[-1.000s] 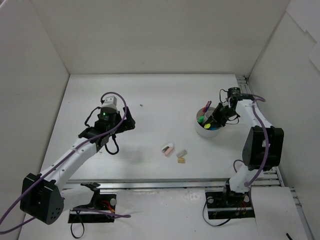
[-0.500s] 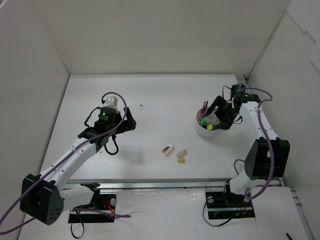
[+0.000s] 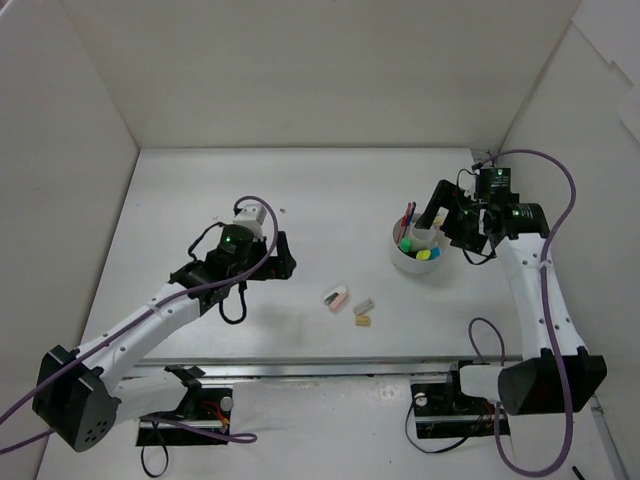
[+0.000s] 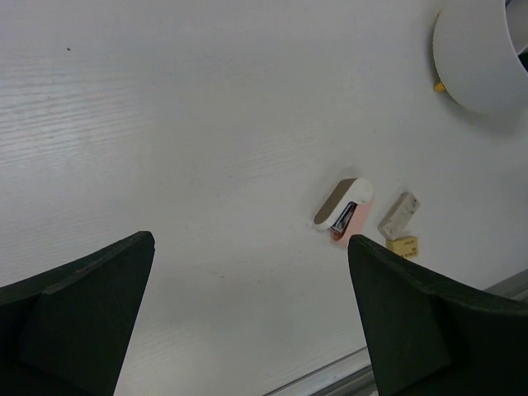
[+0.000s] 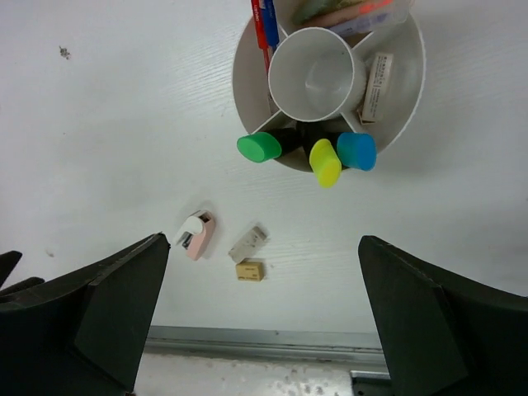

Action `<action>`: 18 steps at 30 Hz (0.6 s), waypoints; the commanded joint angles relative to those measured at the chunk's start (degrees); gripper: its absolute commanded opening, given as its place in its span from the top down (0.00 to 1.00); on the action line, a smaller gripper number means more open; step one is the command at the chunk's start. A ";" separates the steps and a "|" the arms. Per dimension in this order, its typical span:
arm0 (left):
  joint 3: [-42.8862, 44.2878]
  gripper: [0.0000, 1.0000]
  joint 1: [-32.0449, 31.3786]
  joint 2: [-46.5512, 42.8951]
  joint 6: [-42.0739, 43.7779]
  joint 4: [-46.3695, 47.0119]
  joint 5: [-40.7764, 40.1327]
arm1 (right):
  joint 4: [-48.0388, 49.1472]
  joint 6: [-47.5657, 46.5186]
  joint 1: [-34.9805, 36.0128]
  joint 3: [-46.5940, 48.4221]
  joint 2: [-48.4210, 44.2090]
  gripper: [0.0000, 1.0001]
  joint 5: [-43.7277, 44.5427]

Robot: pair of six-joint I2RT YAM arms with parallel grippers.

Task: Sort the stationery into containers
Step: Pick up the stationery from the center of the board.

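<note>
The white round tub point(image 5: 241, 82) holds a smaller white cup point(image 5: 318, 74), red and blue pens point(image 5: 264, 25), a pale eraser point(image 5: 375, 78) and three black highlighters with green point(image 5: 259, 147), yellow point(image 5: 325, 162) and blue point(image 5: 356, 151) ends. On the table lie a pink and white item point(image 3: 336, 298), a grey eraser point(image 3: 364, 305) and a tan eraser point(image 3: 362, 321). My right gripper point(image 3: 452, 222) hangs open and empty just right of and above the tub point(image 3: 420, 262). To the left of the erasers, my left gripper point(image 3: 280, 258) is open and empty above the table.
White walls close in the table on the left, back and right. A metal rail point(image 3: 350, 368) runs along the near edge. In the left wrist view the pink item point(image 4: 345, 206), grey eraser point(image 4: 398, 214) and tan eraser point(image 4: 403, 245) lie ahead, the tub point(image 4: 474, 58) beyond.
My right gripper has opened and drawn up and to the right, away from the tub. The left arm has moved right, closer to the erasers, still open.
</note>
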 commanded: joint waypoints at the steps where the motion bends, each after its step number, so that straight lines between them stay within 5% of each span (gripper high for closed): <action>1: 4.00 0.00 -3.50 1.60 3.19 0.36 0.35 | -0.49 -5.78 1.53 -3.17 -4.84 0.02 7.88; 9: 7.42 0.00 -7.90 8.28 10.30 -1.05 0.70 | 5.37 -7.72 1.62 -11.09 -13.37 0.02 10.63; 18: 6.21 0.00 -9.83 9.26 13.13 1.50 3.60 | 11.36 -4.46 1.09 -20.40 -15.14 0.02 -1.84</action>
